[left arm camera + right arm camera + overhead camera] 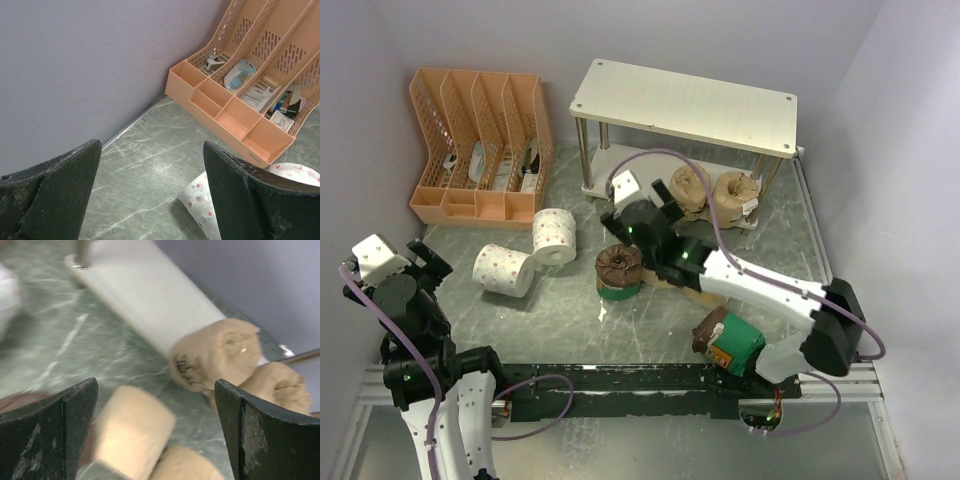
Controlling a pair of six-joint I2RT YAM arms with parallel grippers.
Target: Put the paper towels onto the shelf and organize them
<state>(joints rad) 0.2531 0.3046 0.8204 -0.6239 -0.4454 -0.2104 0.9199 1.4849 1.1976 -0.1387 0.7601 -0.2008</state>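
Left claw [150, 200] hangs with its jaws wide apart and nothing between them. White rolls [200, 207] lie just below and to its right. Right claw [155, 390] is spread wide too. A blurred tan roll [132, 432] lies beneath it; I cannot tell whether they touch. Two more tan rolls [215, 357] sit ahead on the shelf [150, 290], bottom board.
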